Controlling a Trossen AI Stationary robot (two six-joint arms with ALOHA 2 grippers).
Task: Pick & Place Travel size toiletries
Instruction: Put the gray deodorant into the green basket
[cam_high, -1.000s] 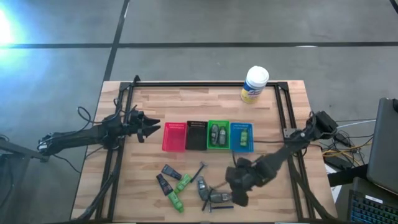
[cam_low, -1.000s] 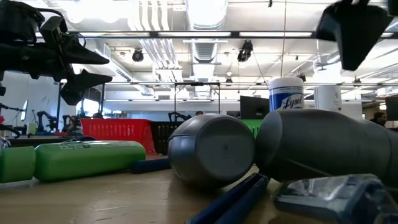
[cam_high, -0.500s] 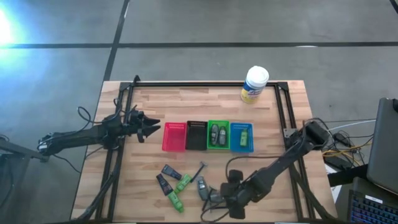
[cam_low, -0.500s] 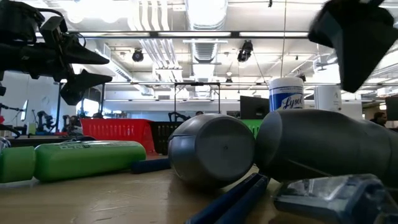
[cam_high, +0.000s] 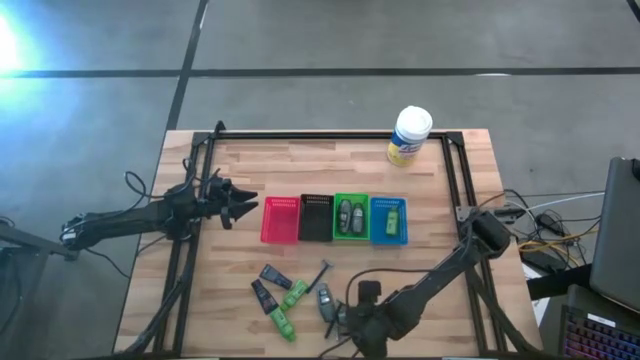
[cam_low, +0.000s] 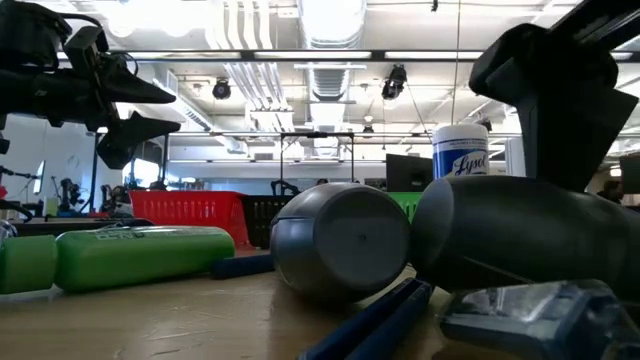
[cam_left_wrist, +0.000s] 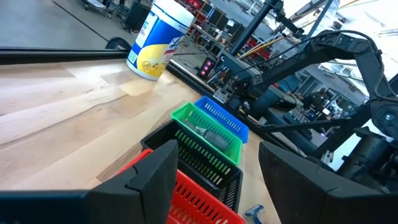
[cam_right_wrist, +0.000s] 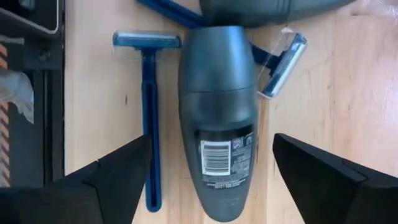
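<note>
beyond my left hand, a wide workshop hall: long ceiling lights over white ducts, metal racks along the far side. beneath my wooden table lies grey concrete floor, crossed by dark lines, glare in one corner.

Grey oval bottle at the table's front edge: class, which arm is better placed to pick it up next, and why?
The right. Its gripper hangs over the grey bottle, jaws open either side of it. The left gripper waits far off beside the red bin.
</note>
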